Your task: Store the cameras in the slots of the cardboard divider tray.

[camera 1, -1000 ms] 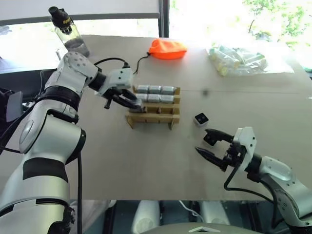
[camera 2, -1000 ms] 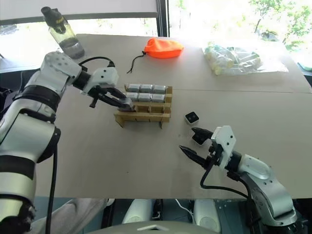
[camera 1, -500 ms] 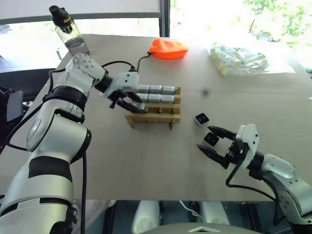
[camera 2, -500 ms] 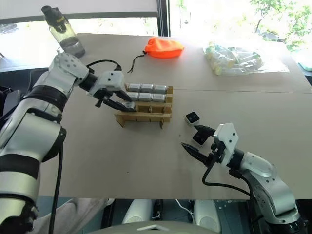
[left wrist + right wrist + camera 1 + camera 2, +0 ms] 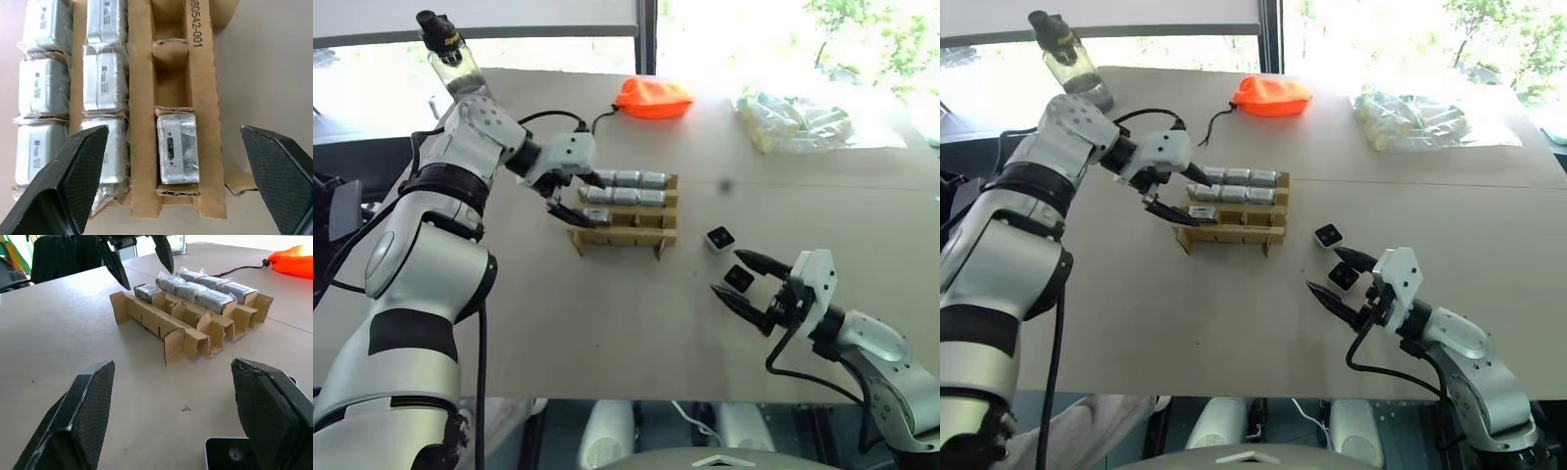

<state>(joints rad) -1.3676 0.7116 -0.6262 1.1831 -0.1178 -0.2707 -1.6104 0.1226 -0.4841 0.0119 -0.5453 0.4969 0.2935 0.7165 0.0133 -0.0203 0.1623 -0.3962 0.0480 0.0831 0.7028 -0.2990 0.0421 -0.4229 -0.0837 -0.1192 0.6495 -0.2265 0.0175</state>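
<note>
The cardboard divider tray (image 5: 646,235) stands left of the table's middle. Several silver cameras (image 5: 626,179) fill its two back rows. One more camera (image 5: 178,149) lies in the left-end slot of the row in front of them. My left gripper (image 5: 578,194) hangs open just above that slot, its fingers apart from the camera. Two loose cameras lie right of the tray: one (image 5: 719,238) sits on its own, the other (image 5: 738,278) lies between the fingers of my open right gripper (image 5: 728,272), untouched.
An orange pouch (image 5: 650,98) with a black cord lies at the back, and a clear bag of pale tubes (image 5: 793,122) sits at the back right. A bottle (image 5: 450,64) stands at the back left corner.
My left gripper has opened and let go of the camera, which now rests in the left-end slot. The right gripper has shifted slightly.
</note>
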